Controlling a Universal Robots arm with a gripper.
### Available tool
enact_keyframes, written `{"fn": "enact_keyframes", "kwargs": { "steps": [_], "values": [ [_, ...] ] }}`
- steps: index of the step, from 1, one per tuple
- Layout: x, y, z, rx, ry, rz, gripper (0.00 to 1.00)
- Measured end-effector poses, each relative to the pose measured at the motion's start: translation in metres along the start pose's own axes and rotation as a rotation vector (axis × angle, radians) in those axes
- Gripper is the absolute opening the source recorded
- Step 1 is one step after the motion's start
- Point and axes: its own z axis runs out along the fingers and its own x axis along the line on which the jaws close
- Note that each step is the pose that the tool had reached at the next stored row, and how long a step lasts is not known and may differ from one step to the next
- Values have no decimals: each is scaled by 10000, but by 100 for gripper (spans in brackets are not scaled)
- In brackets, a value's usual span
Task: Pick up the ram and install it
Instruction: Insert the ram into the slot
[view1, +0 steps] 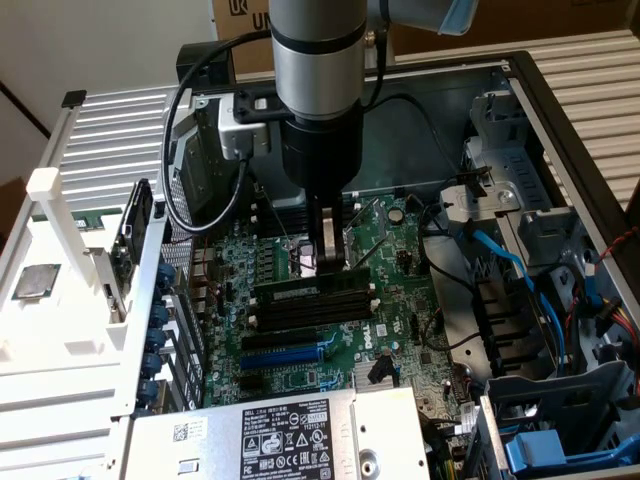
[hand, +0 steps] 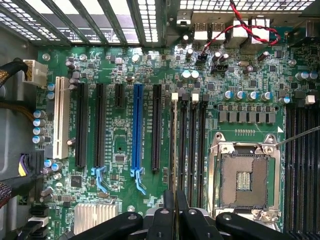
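claw (view1: 327, 264) above ram (view1: 290, 291) edge, slots (view1: 310, 313) alongside

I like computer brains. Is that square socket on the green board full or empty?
Empty: the socket shows bare contacts inside its metal frame; no chip sits in it.

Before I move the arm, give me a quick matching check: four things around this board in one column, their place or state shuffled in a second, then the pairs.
Things
1. ram
2. processor socket
3. finned heatsink
4. end effector

Place or state
A. silver, near one end of the blue slot
B. no chip in it
C. pointing down just over the ram
D. lying along the black memory slots

Pairs: 1-D, 2-B, 3-A, 4-C
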Motion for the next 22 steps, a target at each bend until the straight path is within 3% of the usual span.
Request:
{"fn": "enact_keyframes", "kwargs": {
  "steps": [22],
  "values": [
    [27, -18, 26, 2, -45, -22, 13]
  ]
}}
